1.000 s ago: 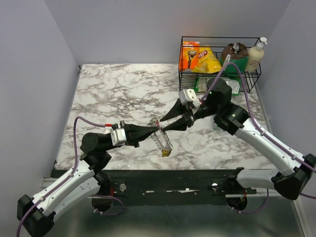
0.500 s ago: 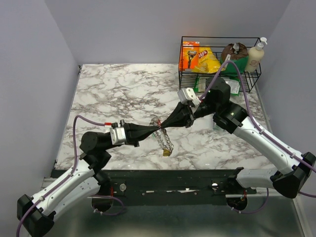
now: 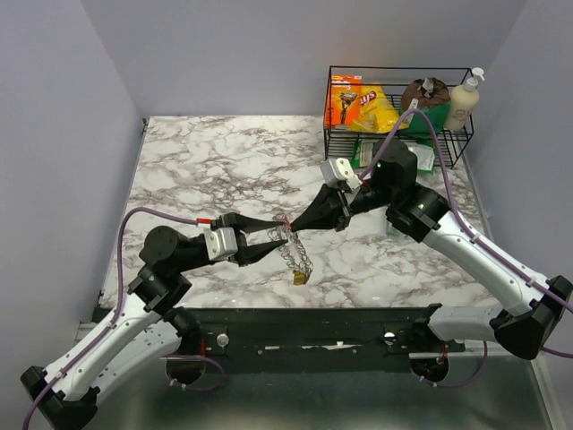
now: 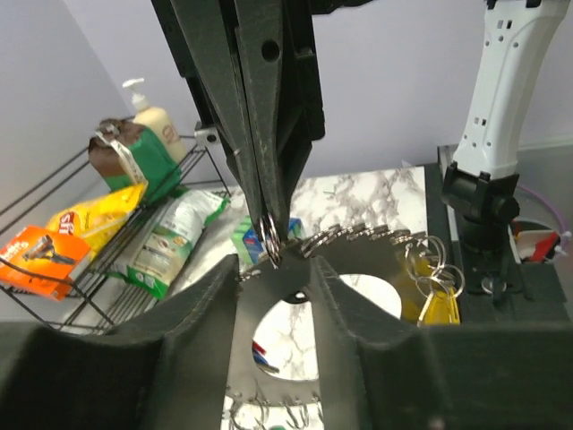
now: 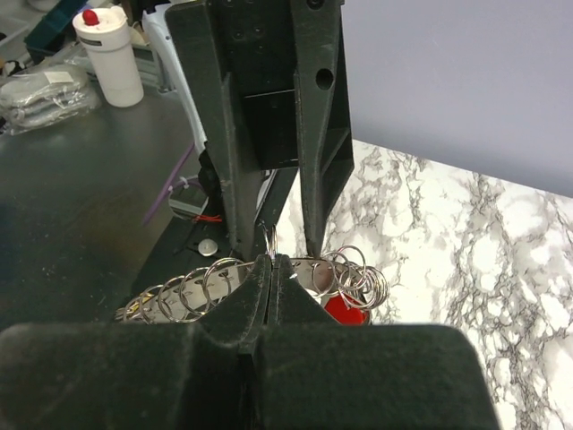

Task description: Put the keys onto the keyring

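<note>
The keyring [image 3: 296, 256] hangs above the marble table [image 3: 206, 161] between both arms, a silvery band carrying small wire rings and a yellow-gold piece [image 3: 298, 279]. My right gripper [image 3: 294, 226] is shut on the keyring's upper edge, its tips pinching beside a small ring [image 5: 271, 244]. My left gripper [image 3: 276, 231] is open, its fingers straddling the keyring's band [image 4: 358, 246] from the opposite side. A red-headed key [image 5: 346, 311] hangs on the keyring just under the right gripper [image 5: 271, 266]. Red and blue key heads [image 4: 257, 355] show through the keyring between the left gripper [image 4: 276, 269] fingers.
A black wire basket [image 3: 398, 69] stands at the back right with a chip bag [image 3: 374, 109], an orange razor pack [image 3: 343, 98] and a soap bottle [image 3: 463, 100]. Grey walls close the table's left, back and right sides.
The right gripper has shut on the keyring's top. The left gripper, shut a second ago, has opened. The keyring hangs in about the same place.
</note>
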Controlling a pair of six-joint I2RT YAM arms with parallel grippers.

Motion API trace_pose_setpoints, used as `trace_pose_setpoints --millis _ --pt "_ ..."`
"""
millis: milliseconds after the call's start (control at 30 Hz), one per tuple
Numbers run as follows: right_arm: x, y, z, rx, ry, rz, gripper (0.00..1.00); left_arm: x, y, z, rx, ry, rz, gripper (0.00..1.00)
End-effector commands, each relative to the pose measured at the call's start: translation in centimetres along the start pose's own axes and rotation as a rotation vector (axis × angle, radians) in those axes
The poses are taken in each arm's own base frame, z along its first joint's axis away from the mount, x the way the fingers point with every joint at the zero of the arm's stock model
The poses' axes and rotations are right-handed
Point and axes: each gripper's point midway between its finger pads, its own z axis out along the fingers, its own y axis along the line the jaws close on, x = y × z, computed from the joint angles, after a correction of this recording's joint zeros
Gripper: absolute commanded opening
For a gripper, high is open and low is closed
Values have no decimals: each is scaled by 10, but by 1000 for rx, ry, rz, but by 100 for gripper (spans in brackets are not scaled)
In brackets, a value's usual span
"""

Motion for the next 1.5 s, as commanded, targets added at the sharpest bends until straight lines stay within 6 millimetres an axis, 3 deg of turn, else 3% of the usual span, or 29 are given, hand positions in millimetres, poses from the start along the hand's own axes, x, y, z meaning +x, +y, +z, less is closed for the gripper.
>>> trace_pose_setpoints --millis 0,167,400,633,733,833,967,1100,1467 --pt "-12 0 1 10 -11 -23 0 14 -1 -15 -34 124 -13 57" --pt "-8 -5 0 30 7 -18 1 11 8 -22 -90 186 -9 67" --pt "13 -19 -3 106 106 19 1 8 32 -16 -157 346 -81 68" --pt "51 -43 -18 279 322 127 0 35 35 -11 -130 542 -207 68" --pt "75 -46 -24 315 435 201 1 41 31 -5 -89 552 -231 68" --pt "83 -44 -27 321 494 241 1 51 31 -1 -74 574 -252 68" --pt "82 -38 -28 308 498 246 0 63 32 6 -46 586 -242 66" --pt "82 -33 -30 303 498 239 0 72 32 14 -4 576 -229 57" --pt "68 -25 -28 276 438 199 0 81 27 26 60 513 -205 50"
